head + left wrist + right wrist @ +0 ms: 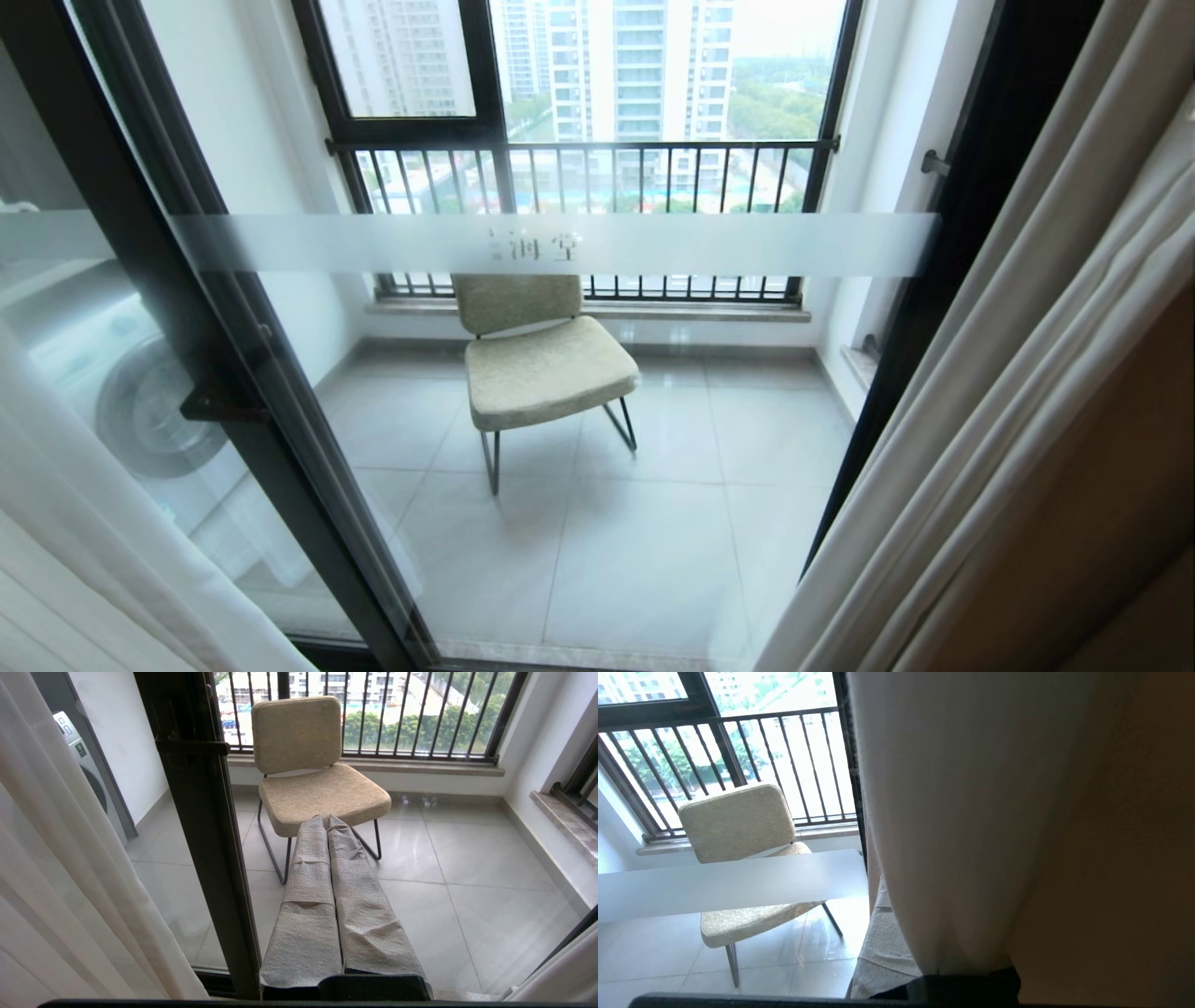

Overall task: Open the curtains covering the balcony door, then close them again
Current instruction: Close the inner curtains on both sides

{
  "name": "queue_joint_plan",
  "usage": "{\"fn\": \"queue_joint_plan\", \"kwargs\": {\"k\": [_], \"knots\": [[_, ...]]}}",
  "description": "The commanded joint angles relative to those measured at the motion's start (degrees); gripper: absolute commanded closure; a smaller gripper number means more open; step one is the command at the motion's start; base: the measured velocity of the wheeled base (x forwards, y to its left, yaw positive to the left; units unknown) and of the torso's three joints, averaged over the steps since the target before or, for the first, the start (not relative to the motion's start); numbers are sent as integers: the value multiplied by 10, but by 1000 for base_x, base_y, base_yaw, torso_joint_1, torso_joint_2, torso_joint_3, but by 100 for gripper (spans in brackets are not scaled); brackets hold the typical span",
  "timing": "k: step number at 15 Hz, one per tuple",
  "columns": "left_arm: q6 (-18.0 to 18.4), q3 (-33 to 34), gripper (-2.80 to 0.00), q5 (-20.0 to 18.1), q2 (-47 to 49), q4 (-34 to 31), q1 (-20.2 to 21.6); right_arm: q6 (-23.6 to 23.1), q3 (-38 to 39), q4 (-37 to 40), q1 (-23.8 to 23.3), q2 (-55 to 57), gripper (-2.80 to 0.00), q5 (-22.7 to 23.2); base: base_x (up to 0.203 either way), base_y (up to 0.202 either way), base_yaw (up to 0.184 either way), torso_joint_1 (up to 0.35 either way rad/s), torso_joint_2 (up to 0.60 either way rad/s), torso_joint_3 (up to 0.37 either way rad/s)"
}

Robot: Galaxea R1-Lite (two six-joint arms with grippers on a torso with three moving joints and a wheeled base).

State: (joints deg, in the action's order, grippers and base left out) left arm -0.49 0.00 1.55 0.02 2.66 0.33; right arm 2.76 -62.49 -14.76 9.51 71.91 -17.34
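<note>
Beyond the glass I see a tiled balcony with a beige upholstered chair on thin black metal legs (541,359), a black-barred railing window (579,173) behind it at the top of the head view, and a white front-loading washing machine (121,392) at the left edge. The tall clear glass balcony door with its black frame (233,373), black lever handle (219,403) and frosted white band (560,245) fills the centre of that view and stands uncovered. The curtains are parted: thin white sheer folds (84,560) in the lower left corner, thick beige-grey woven drape with a pale lining (1008,420) down the right side.

My left gripper (327,823), padded in grey fabric, has its fingers pressed together, holds nothing and points at the chair in the centre of its wrist view. My right gripper (882,933) is mostly hidden behind the drape, which covers the right half of its wrist view; its jaws are together, and I cannot tell whether any cloth is caught between them.

I judge the opening done and the closing the step in hand. To do it well, I'd make sure the right gripper has firm hold of the drape's leading edge, then pull it level across the glass towards the left, slowly, so the pleats run along the rail and do not snag.
</note>
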Motion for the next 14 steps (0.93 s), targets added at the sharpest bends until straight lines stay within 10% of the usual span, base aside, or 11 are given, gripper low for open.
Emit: {"fn": "queue_joint_plan", "kwargs": {"k": [1,14], "knots": [[0,0,0,0,0,1,0,8,1,-1,0,1,0,-6,0,0,0,0,0,0],[0,0,0,0,0,0,0,13,25,-1,-29,-10,0,-7,0,0,0,0,0,0]]}}
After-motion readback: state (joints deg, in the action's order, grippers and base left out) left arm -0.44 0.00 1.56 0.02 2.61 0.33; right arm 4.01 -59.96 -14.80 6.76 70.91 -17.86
